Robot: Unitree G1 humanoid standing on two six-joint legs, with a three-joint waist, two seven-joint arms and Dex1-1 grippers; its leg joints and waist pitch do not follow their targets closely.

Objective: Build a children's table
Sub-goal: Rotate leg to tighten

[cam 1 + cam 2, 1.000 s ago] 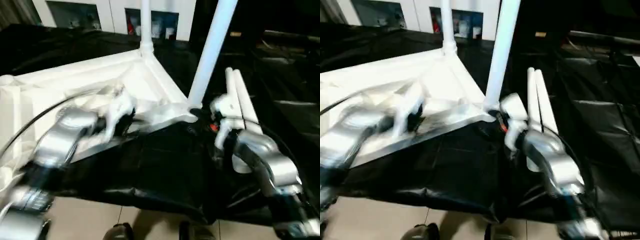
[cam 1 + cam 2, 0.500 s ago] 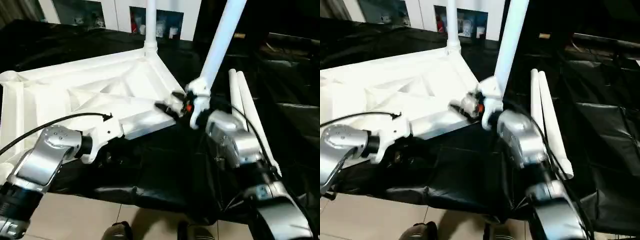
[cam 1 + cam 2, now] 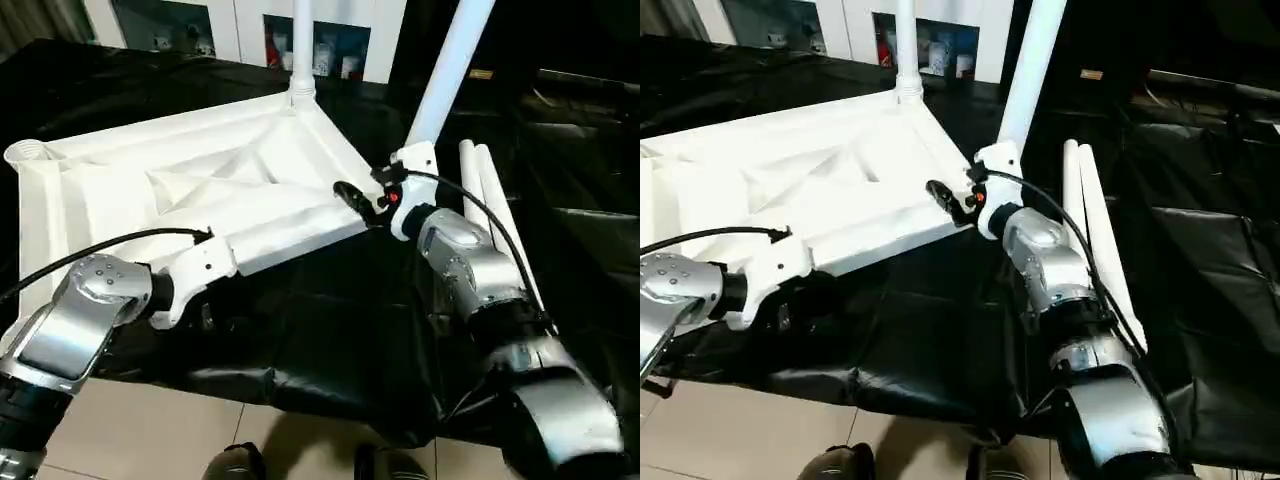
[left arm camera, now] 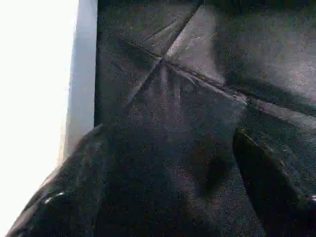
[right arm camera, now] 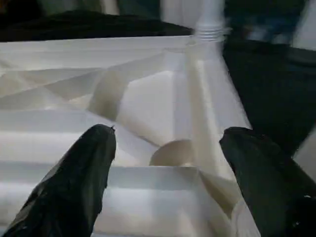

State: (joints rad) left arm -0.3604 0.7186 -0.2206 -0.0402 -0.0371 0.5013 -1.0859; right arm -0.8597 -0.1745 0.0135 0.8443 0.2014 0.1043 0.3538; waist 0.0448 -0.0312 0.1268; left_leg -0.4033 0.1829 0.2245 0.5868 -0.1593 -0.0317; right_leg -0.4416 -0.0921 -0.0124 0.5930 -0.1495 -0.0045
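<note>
The white plastic square tabletop [image 3: 200, 190] lies upside down on a table draped in black plastic sheeting [image 3: 330, 330], its ribbed underside facing up. Two long white tubular legs already stand in corner sockets: one at the far corner [image 3: 302, 40] and one leaning up from the right-hand corner [image 3: 450, 60]. Two more white legs [image 3: 490, 210] lie side by side on the sheet, just right of the right arm. The right gripper [image 5: 168, 173] hovers over the tabletop's ribs near that right corner, its black fingers [image 5: 79, 182] spread wide with nothing between them. The left gripper [image 4: 163, 187] points down at the black sheet beside the tabletop's near edge; whether it is open I cannot tell. The moulded plastic looks light, stiff and rather slick, so the tabletop should slide easily; a rib or rim offers the best pinch. The loose legs would likely roll, and are best taken mid-shaft.
</note>
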